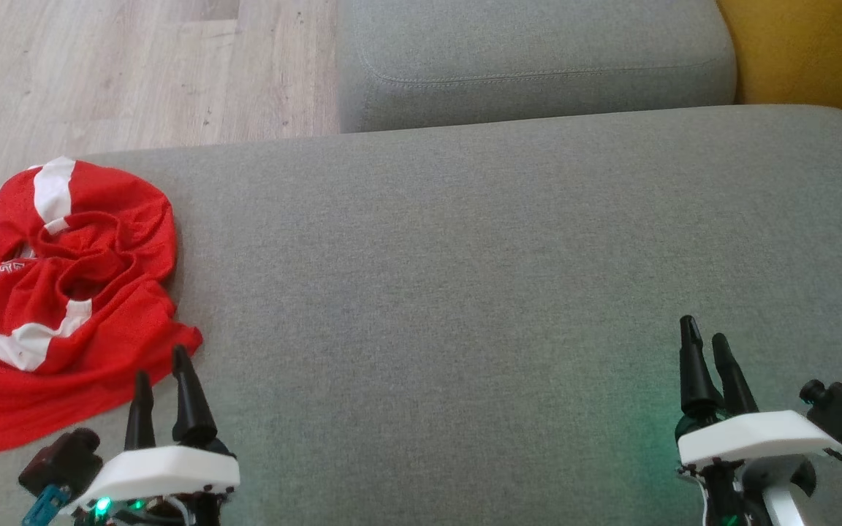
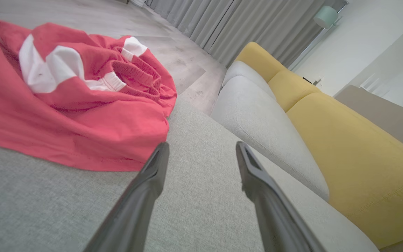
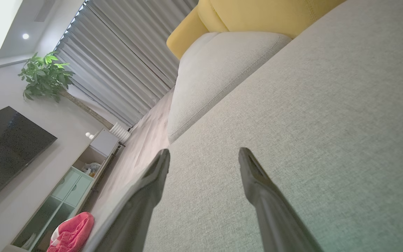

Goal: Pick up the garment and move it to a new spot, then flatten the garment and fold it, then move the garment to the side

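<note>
My left tool (image 1: 161, 364) is open and holds nothing, its tips just beside the hem of the garment (image 1: 63, 292). My right tool (image 1: 703, 330) is also open and empty, well apart at 4 o'clock in the head view.

The garment lies at 9 o'clock on the grey sofa seat (image 1: 428, 292), at the edge that borders the wooden floor (image 1: 99, 73). I think the main risk is pinching only the thin hem. The heap could then drag or slip over that edge, or come up bunched and be hard to flatten.

It is red, soft-looking cloth with white bands. It is crumpled, with a ribbed opening folded into the middle and a flatter skirt of cloth spread toward my left tool.
</note>
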Controlling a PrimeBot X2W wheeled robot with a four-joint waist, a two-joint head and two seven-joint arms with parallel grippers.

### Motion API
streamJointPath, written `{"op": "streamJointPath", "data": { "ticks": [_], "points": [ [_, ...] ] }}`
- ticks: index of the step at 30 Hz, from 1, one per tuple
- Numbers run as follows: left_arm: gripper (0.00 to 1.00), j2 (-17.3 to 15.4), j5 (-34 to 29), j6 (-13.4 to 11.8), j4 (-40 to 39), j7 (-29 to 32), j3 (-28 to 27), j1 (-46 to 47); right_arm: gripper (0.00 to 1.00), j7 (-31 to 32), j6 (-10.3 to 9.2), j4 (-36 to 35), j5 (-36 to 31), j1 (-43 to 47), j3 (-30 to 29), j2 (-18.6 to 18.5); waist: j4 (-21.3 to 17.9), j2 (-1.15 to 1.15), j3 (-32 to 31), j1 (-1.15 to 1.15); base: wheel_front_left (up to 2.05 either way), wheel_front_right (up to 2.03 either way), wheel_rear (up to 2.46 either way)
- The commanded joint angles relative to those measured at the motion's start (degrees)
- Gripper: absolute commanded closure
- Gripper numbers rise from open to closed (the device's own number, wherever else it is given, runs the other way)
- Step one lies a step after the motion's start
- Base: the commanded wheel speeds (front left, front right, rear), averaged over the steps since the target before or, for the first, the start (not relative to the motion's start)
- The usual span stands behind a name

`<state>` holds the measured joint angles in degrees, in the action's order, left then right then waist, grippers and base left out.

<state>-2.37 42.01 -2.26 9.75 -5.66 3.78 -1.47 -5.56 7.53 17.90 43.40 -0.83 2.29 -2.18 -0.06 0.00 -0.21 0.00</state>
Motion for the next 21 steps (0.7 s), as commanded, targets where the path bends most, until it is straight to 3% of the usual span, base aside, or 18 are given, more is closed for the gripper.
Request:
{"op": "streamJointPath", "data": {
  "ticks": [1, 21],
  "points": [
    [0.0, -0.4, -3.1, -0.7, -2.6, -1.0, -0.4, 1.9, 0.0, -1.0, -0.03, -2.3, -2.8, -3.4, 0.9, -0.5, 0.0, 0.0, 0.0, 0.0, 0.0, 0.0, 0.0],
    [0.0, -0.4, -18.3, -2.7, -2.7, -4.4, 2.2, 1.2, 0.0, -4.4, -0.03, -1.8, -18.4, -3.3, 3.0, -0.6, 0.1, 0.0, -0.5, 0.0, 0.0, 0.0, 0.0]
  ]
}}
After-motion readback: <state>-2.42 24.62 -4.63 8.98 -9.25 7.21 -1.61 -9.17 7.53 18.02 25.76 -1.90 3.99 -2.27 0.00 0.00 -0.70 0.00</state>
